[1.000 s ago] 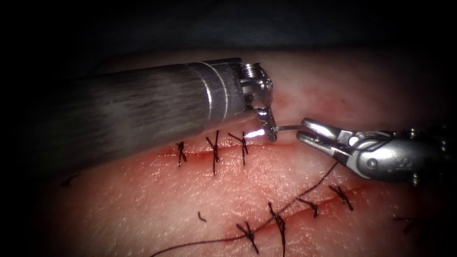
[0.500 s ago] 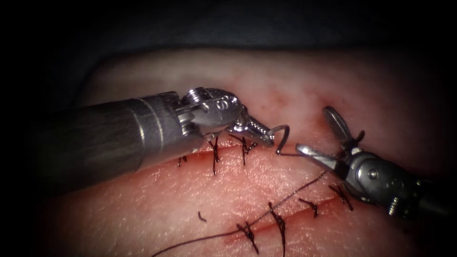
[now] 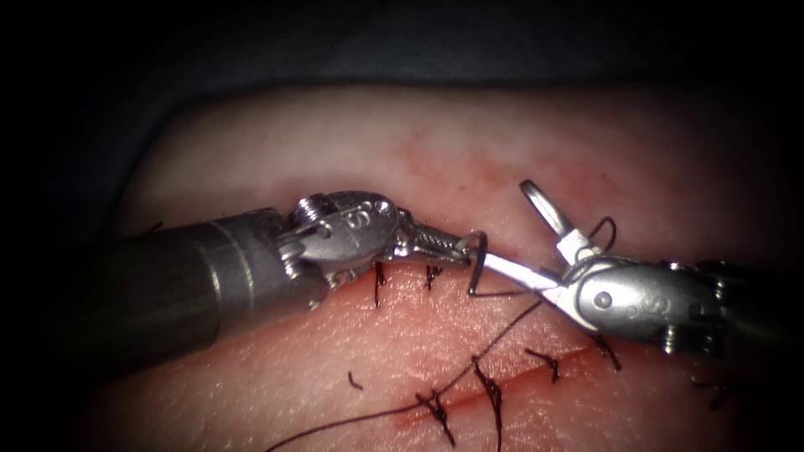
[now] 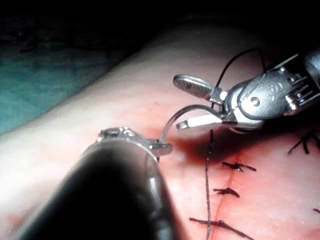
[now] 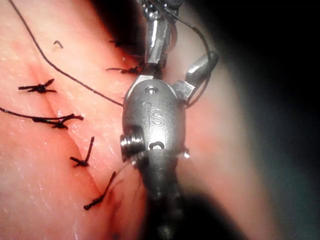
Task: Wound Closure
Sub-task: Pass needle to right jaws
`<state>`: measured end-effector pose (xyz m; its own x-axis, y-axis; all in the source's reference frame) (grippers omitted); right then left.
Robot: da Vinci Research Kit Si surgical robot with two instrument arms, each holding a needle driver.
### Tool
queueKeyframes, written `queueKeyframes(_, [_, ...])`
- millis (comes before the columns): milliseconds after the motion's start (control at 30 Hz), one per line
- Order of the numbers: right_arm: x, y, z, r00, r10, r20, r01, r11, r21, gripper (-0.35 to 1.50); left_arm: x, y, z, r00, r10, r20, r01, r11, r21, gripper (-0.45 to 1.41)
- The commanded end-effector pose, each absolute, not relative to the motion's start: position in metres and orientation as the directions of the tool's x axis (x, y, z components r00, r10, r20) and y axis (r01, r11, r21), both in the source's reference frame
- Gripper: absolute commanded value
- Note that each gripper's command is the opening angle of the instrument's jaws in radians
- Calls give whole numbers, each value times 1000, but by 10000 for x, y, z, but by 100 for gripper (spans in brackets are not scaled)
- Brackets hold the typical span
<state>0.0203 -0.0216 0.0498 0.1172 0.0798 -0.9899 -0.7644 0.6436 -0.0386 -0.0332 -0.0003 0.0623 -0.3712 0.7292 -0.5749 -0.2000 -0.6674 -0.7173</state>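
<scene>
Needle first: your curved steel needle [image 3: 479, 266] now hangs clear of the pale pink pork tissue [image 3: 352, 167], just off the right end of the upper stitched cut [image 3: 402, 280]. The left arm's silver tool [image 3: 463, 248] grips it near one end, jaws clamped. A second ago that tool's jaws pointed down; it has since drawn back left and turned them to the right, the needle already free. Your right arm's tool [image 3: 512, 228] has spread its jaws wide around the needle's body, holding nothing. Dark thread [image 3: 494, 335] trails across the lower stitched cut [image 3: 502, 381].
</scene>
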Motion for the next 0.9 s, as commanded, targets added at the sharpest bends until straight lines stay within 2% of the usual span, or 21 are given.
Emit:
queueKeyframes(33, [216, -210, 499, 124, 64, -990, -763, 644, -54, 120, -339, 4, 625, -370, 728, -578, -201, -670, -715, -45])
queueKeyframes(200, [225, -212, 494, 141, 35, -989, -747, 660, -83, 120, -339, 6, 628, -370, 729, -576, -205, -668, -715, -45])
queueKeyframes(333, [232, -214, 492, 162, 11, -987, -733, 671, -113, 113, -340, 4, 630, -370, 728, -577, -206, -670, -713, -45])
queueKeyframes(467, [235, -214, 492, 184, -3, -983, -726, 674, -138, 98, -339, 3, 630, -368, 729, -578, -207, -670, -713, -45])
queueKeyframes(500, [236, -214, 492, 198, -16, -980, -714, 682, -156, 86, -339, 3, 630, -371, 728, -577, -206, -670, -713, -45])
queueKeyframes(600, [237, -213, 492, 213, -34, -976, -708, 683, -179, 76, -339, 2, 630, -371, 728, -577, -206, -670, -713, -45])
queueKeyframes(667, [239, -213, 491, 227, -55, -972, -693, 692, -201, 57, -339, 2, 630, -376, 726, -575, -206, -671, -712, -45])
queueKeyframes(700, [240, -213, 490, 233, -66, -970, -683, 699, -211, 29, -340, 2, 630, -379, 725, -575, -205, -672, -712, -45])
queueKeyframes(733, [241, -213, 489, 243, -73, -967, -663, 715, -220, -35, -340, 2, 630, -382, 724, -574, -208, -672, -711, -45])
queueKeyframes(900, [243, -213, 488, 273, -61, -960, -595, 774, -218, -35, -339, -1, 631, -400, 719, -569, -204, -675, -709, -45])
